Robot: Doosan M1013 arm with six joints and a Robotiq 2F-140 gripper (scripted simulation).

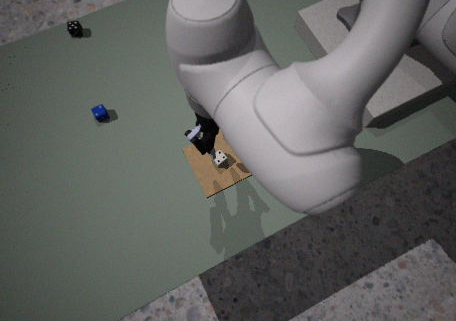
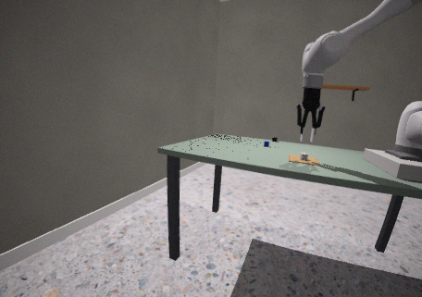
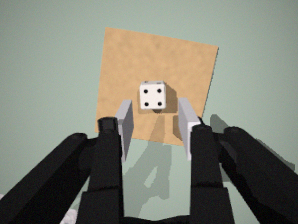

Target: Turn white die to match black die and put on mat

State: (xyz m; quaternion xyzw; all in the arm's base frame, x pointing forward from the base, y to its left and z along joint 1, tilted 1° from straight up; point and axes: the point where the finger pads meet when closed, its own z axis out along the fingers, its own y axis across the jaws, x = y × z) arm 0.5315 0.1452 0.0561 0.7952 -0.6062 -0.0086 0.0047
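The white die (image 1: 220, 157) sits flat on the brown mat (image 1: 217, 171), inside its edges, and shows four pips on top in the wrist view (image 3: 152, 96). My gripper (image 2: 306, 137) hangs well above the die, fingers pointing down. The fingers are narrowed but apart, with nothing between them. In the top view the arm hides most of the gripper (image 1: 201, 138). The black die (image 1: 75, 28) lies near the back edge of the table. The blue die (image 1: 100, 112) lies between it and the mat. Die and mat also show in the exterior view (image 2: 304, 156).
The robot's grey base block (image 1: 370, 54) stands at the right end of the green table. The table's front edge runs just past the mat. A small wall shelf (image 2: 344, 88) is behind the arm.
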